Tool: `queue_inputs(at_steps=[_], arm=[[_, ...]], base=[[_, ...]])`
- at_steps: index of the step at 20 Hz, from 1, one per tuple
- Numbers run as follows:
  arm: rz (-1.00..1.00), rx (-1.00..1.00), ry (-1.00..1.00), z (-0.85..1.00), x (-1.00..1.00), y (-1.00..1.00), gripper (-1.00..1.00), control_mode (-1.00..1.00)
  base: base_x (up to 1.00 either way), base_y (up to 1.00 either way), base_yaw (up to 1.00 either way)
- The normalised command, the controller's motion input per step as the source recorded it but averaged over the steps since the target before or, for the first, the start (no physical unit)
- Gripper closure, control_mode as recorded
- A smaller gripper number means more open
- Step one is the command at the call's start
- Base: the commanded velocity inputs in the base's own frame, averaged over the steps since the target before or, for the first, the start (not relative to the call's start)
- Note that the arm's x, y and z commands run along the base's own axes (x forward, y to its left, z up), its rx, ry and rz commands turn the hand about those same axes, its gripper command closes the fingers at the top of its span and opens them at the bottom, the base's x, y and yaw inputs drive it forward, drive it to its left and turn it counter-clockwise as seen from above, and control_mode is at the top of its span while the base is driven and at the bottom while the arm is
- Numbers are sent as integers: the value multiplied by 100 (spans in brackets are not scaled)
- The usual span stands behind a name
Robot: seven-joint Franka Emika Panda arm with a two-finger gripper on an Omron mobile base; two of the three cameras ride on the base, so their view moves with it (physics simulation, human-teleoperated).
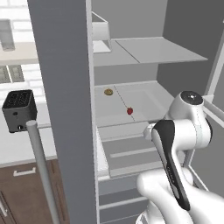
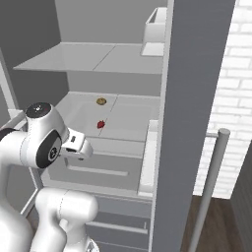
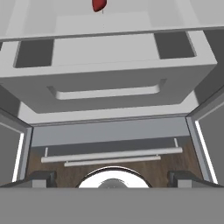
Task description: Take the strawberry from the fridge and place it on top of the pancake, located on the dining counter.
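Note:
The fridge stands open in front of me, its pale grey shelves showing. The strawberry, a tiny red berry, lies on the middle shelf; it also appears as the strawberry from the right and the strawberry at the top edge of the hand view. My gripper is open and empty, its fingertips spread wide. It hangs in front of the fridge, below and short of the berry, over an inner drawer. The pancake and the dining counter are out of view.
A small flat yellowish-brown round item lies farther back on the same shelf. White bins sit on the insides of the fridge doors. Open doors with silver bar handles flank me. A black toaster stands on the wall counter at left.

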Motion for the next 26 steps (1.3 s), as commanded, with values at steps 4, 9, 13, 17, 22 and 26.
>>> queue_inputs(at_steps=[4,9,13,17,22,26], arm=[[0,0,0,0,0,0,-100,100],[0,0,0,0,0,0,-100,100],[0,0,-3,0,25,0,-100,-100],[-3,0,-15,0,71,10,-100,-100],[-12,0,-7,0,86,12,-100,-100],[-16,0,0,0,98,1,-100,-100]], base=[[60,0,0],[22,0,0],[0,0,0],[0,0,0],[0,0,0],[0,0,0]])
